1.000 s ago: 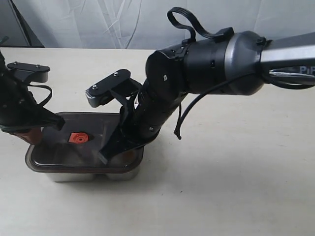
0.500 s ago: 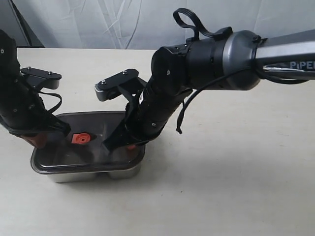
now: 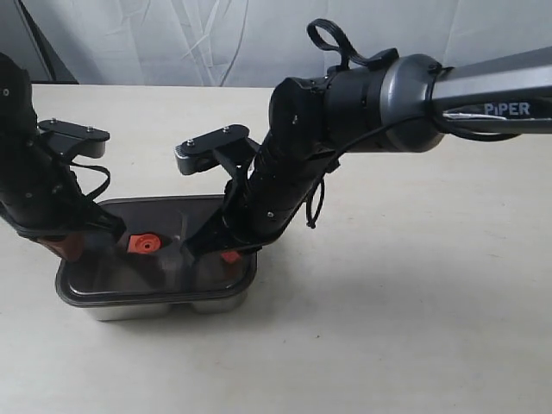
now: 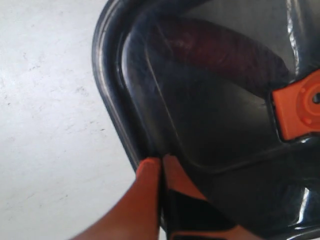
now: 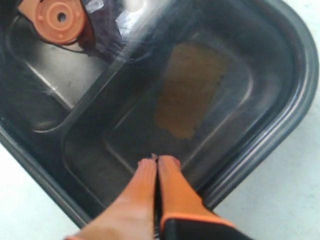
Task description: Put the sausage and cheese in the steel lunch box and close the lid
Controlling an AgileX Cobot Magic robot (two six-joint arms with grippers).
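Lid (image 3: pixel 159 274): shifted rightward over steel lunch box (image 3: pixel 155 308) | left gripper (image 4: pixel 161 161), right gripper (image 5: pixel 157 160): jaws fully closed, tips against lid

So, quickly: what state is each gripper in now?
Left gripper: shut, holding nothing, tips at the lid rim.
Right gripper: shut, holding nothing, tips over the lid.

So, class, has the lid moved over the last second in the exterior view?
Yes. The lid has slid slightly right across the steel lunch box, which stays put; it overhangs the box's left end less than before.
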